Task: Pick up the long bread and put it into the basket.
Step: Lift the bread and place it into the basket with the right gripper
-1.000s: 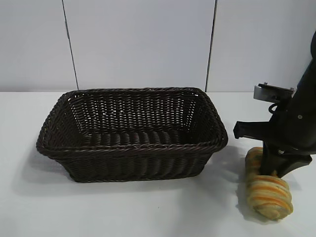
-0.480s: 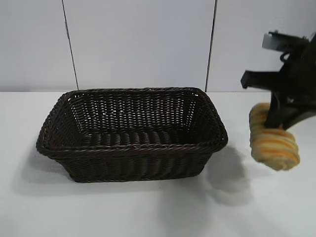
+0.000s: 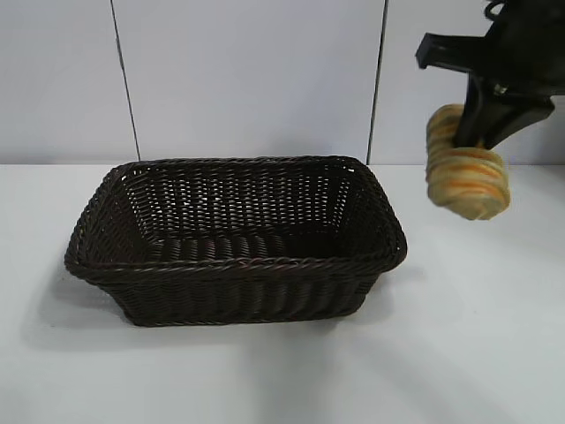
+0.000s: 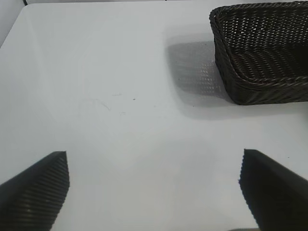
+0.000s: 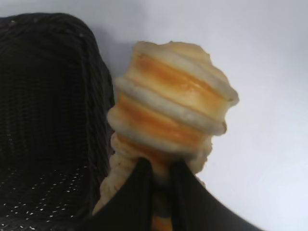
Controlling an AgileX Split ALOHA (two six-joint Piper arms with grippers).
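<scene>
White worktop (image 3: 477, 353), matte, bare around basket (image 3: 234, 265); pale panelled wall (image 3: 247, 79) behind basket; right end effector (image 3: 481, 132) clenched on long bread (image 3: 463, 172), airborne right of basket; left end effector (image 4: 154, 192) released, apart from basket.

Free room & obstacles
Basket (image 3: 236, 265) open on top, nothing inside; flared rim blocks side entry; tabletop (image 3: 459, 353) bare around it.

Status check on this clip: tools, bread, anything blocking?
Right tool shut on long bread, airborne right of basket. Left tool open, parked over bare table. Path clear.
</scene>
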